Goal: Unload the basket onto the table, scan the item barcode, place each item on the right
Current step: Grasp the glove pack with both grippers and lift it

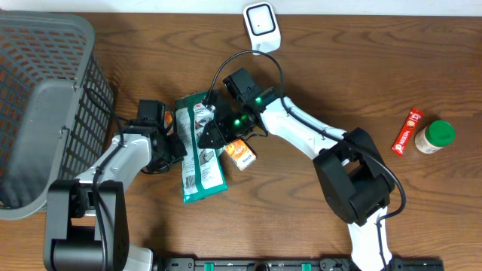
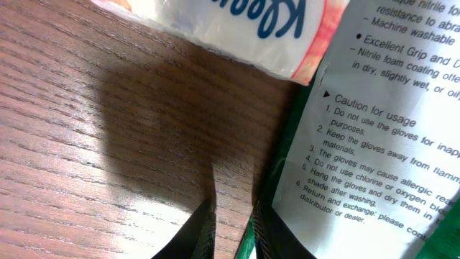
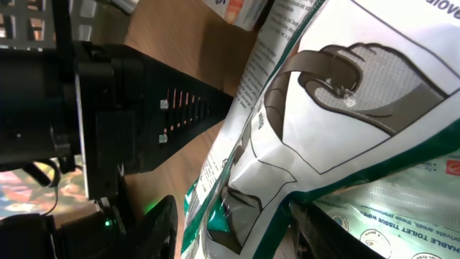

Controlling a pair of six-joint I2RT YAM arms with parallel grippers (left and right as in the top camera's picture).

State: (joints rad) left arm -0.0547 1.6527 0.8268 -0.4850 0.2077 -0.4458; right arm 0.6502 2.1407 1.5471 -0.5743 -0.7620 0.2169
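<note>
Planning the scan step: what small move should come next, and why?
Probably lift the glove pack off the table and turn it toward the scanner. The right gripper already straddles its edge, the left gripper sits at its other side, and the scanner stands beyond it.

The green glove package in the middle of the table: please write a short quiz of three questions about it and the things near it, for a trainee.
1. True or false: the green glove package lies inside the grey basket.
2. Which item lies against the package's right edge?
A. the small orange packet
B. the green-lidded jar
C. the red stick packet
3. Fill in: the white scanner stands at the ____ edge of the table in the overhead view.

Key
1. False; it lies on the wooden table.
2. A
3. top
</note>
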